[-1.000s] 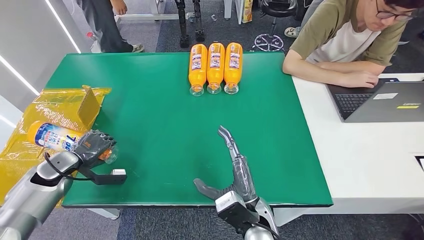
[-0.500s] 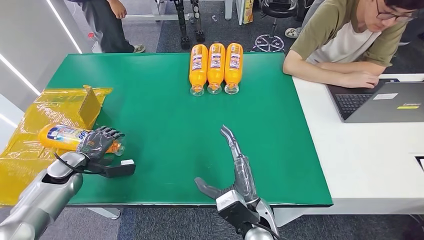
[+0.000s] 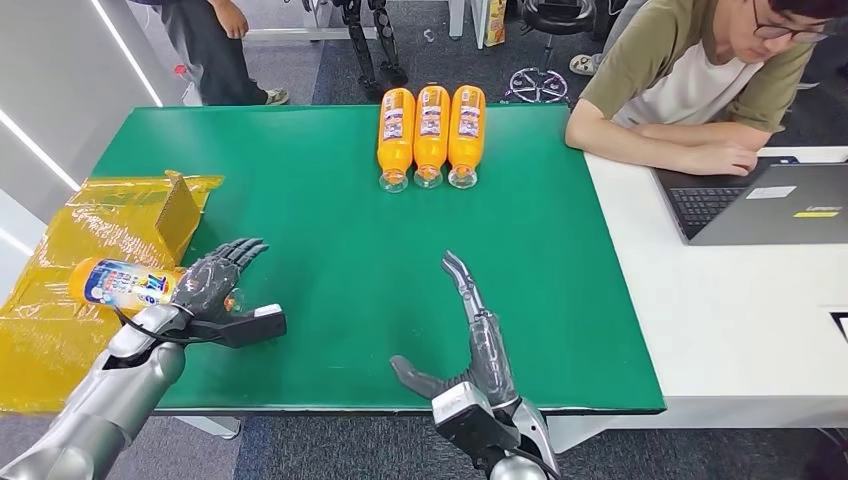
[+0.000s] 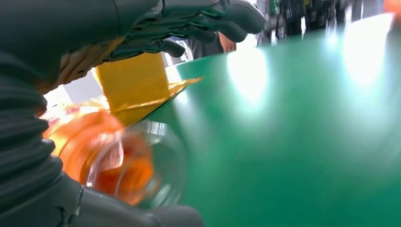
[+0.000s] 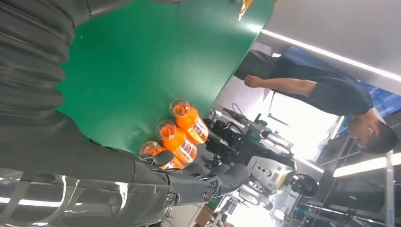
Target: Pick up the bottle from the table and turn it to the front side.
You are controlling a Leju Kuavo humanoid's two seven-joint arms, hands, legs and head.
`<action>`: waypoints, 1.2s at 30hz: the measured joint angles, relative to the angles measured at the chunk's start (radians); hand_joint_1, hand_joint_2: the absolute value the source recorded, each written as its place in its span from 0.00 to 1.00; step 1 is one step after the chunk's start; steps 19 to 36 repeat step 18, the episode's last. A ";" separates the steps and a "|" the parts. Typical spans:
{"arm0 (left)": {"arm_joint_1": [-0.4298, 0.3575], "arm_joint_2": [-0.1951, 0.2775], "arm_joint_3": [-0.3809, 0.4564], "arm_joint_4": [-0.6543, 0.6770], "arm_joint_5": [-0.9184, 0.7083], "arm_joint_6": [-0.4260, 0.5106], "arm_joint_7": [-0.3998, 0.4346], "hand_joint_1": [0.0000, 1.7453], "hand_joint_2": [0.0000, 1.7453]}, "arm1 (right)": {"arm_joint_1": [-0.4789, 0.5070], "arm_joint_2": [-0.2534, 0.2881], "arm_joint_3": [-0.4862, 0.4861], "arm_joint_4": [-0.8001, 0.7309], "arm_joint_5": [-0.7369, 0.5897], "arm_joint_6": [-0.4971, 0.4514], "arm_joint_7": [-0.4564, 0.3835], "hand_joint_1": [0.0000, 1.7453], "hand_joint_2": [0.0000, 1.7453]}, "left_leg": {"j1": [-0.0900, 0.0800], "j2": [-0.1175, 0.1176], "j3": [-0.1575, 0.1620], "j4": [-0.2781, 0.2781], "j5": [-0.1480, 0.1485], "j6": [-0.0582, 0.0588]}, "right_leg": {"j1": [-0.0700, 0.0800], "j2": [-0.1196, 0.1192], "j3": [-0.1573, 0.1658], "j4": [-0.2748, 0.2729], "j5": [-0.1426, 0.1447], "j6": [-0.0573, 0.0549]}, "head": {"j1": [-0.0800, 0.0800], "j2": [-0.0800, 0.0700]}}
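An orange bottle [image 3: 120, 284] with a blue and white label lies on its side on the yellow plastic bag [image 3: 95, 215] at the table's left edge, its clear cap end toward the green mat [image 3: 330, 230]. My left hand [image 3: 218, 285] is open at that cap end, fingers spread above it and thumb stretched out on the mat below it. In the left wrist view the bottle [image 4: 118, 165] sits between the thumb and the raised fingers [image 4: 208, 16], ungripped. My right hand [image 3: 472, 335] is open over the mat near the front edge, holding nothing.
Three orange bottles [image 3: 431, 130] lie side by side at the mat's far middle. A seated person [image 3: 690, 80] leans on the white table [image 3: 740, 320] beside a laptop [image 3: 770, 200] on the right. Another person [image 3: 215, 40] stands beyond the far left corner.
My left hand's fingers, curled over the bottle's cap end before, have opened and spread. The bottle has rolled a little, showing a different part of its label. My right hand has stayed put.
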 joint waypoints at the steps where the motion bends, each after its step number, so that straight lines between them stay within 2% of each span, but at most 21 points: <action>1: 0.008 -0.011 0.016 -0.017 0.043 0.021 -0.034 0.00 1.00 | 0.004 0.000 -0.001 -0.003 0.002 -0.002 0.002 0.00 1.00 | 0.000 0.000 0.000 0.000 0.000 0.000 | 0.000 0.000 0.000 0.000 0.000 0.000 | 0.000 0.000; 4: 0.044 -0.045 0.061 -0.107 0.178 0.062 -0.122 0.00 1.00 | 0.017 0.000 -0.004 -0.010 0.007 -0.007 0.006 0.00 1.00 | 0.000 0.000 0.000 0.000 0.000 0.000 | 0.000 0.000 0.000 0.000 0.000 0.000 | 0.000 0.000; 8: 0.118 -0.090 0.098 -0.319 0.368 0.069 -0.186 0.00 1.00 | 0.033 0.000 -0.010 -0.017 0.019 -0.006 0.007 0.00 1.00 | -0.001 0.000 -0.001 0.000 -0.001 0.001 | 0.000 0.000 0.000 -0.001 0.000 0.000 | 0.000 0.000; 13: 0.226 -0.151 0.113 -0.624 0.569 0.058 -0.215 0.00 1.00 | 0.044 0.000 -0.017 -0.019 0.014 -0.006 0.007 0.00 1.00 | -0.001 0.000 -0.001 0.000 -0.001 0.002 | -0.001 0.000 0.000 -0.001 0.000 0.001 | 0.000 0.000; 17: 0.317 -0.228 0.117 -0.810 0.729 0.084 -0.221 0.00 1.00 | 0.049 0.000 -0.019 -0.019 -0.011 -0.019 0.005 0.00 1.00 | -0.001 0.000 -0.001 0.000 -0.002 0.002 | -0.001 0.000 0.001 -0.001 -0.001 0.001 | 0.000 0.000; 18: 0.331 -0.238 0.117 -0.831 0.748 0.088 -0.222 0.00 1.00 | 0.051 0.000 -0.019 -0.019 -0.014 -0.022 0.004 0.00 1.00 | -0.001 0.000 -0.001 0.000 -0.003 0.002 | -0.001 0.000 0.001 -0.001 -0.001 0.001 | 0.000 0.000; 36: 0.331 -0.238 0.117 -0.831 0.748 0.088 -0.222 0.00 1.00 | 0.051 0.000 -0.019 -0.019 -0.014 -0.022 0.004 0.00 1.00 | -0.001 0.000 -0.001 0.000 -0.003 0.002 | -0.001 0.000 0.001 -0.001 -0.001 0.001 | 0.000 0.000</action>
